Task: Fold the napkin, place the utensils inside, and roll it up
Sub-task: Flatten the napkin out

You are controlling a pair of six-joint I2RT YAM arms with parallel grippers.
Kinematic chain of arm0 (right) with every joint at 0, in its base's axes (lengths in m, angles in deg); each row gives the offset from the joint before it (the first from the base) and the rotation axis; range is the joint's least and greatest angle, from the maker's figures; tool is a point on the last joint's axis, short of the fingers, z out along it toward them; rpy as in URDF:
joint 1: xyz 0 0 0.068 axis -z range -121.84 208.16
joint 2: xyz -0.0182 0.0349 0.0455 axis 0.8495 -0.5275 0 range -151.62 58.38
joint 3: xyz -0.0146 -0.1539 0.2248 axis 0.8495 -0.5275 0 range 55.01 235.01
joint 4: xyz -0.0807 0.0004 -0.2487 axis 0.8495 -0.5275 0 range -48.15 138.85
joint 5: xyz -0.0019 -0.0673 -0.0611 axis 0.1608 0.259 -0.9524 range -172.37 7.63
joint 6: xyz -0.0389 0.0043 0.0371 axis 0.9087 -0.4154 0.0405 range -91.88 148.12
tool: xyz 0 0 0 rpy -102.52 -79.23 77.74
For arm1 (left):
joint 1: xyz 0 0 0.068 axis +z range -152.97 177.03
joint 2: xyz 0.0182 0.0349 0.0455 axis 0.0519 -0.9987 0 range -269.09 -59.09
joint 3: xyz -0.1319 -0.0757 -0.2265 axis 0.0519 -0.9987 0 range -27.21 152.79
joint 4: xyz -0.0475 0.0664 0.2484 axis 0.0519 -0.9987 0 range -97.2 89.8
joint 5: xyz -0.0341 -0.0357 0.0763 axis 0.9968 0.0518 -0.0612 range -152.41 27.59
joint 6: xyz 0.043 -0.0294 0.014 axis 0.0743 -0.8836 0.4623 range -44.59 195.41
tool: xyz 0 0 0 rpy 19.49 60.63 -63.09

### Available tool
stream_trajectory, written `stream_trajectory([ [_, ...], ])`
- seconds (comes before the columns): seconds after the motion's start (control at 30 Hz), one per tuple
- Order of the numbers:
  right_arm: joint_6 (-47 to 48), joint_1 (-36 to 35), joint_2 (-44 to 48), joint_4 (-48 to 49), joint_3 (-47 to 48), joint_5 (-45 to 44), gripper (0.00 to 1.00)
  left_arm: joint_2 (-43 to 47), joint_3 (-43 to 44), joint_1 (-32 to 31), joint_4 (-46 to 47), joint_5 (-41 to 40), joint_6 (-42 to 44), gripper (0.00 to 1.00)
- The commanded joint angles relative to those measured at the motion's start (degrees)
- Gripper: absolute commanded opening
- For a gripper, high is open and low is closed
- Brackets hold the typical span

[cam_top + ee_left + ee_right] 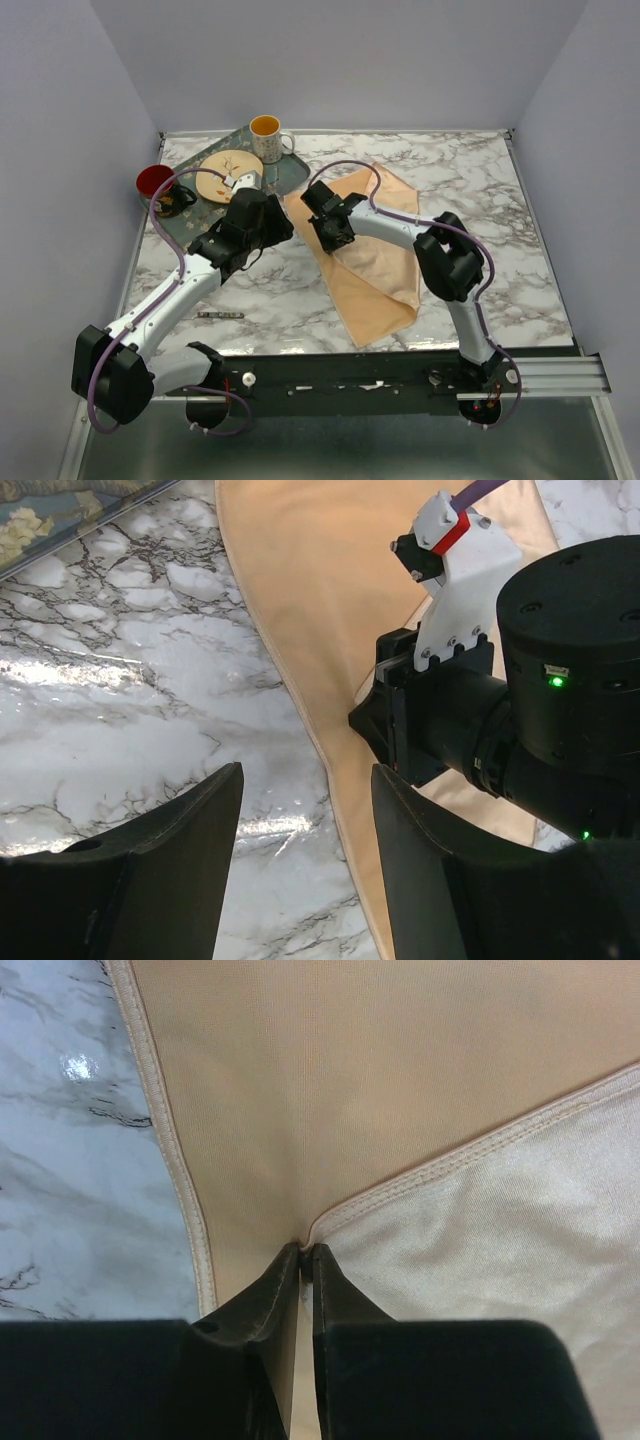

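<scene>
The peach-tan napkin (pixel 375 270) lies partly folded on the marble table, right of centre. It also fills the right wrist view (pixel 350 1080) and shows in the left wrist view (pixel 320 600). My right gripper (pixel 326 226) is shut on a hemmed edge of the napkin's upper layer (pixel 307 1250) near its left side. My left gripper (pixel 288 228) is open and empty, just left of the napkin's left edge (pixel 305 815), close to the right gripper (pixel 400 730). One thin metal utensil (pixel 220 315) lies on the table near the front left; other utensils are out of view.
A dark tray (pixel 292 170) at the back left holds a cream floral plate (pixel 228 172) and a cream mug (pixel 266 138). A red mug (pixel 157 183) stands at its left end. The tray's corner shows in the left wrist view (pixel 60 520).
</scene>
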Motion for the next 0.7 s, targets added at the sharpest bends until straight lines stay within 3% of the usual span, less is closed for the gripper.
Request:
stream_trajectory([
  [0.0, 0.51, 0.1, 4.68, -2.36, 1.0, -2.6, 0.17, 0.54, -0.82, 0.25, 1.06, 0.6, 0.09, 0.64],
  [0.1, 1.21, 0.1, 5.75, -1.75, 1.08, -1.55, 0.23, -0.16, -0.73, 0.34, 1.5, 1.31, -0.17, 0.63],
  [0.23, 1.13, 0.19, 4.43, -1.75, 1.26, 0.12, 0.09, -0.51, -0.55, 0.34, 1.51, 2.1, -0.26, 0.63],
  [0.47, 0.95, 0.27, 4.78, -1.75, 1.09, -1.28, 0.01, -0.16, -0.73, 0.25, 1.42, 1.66, 0.0, 0.64],
  [0.67, -4.13, 3.25, 15.4, -1.49, -9.35, -10.32, 0.01, -2.62, -0.47, 0.25, 3.26, 5.87, -0.43, 0.64],
])
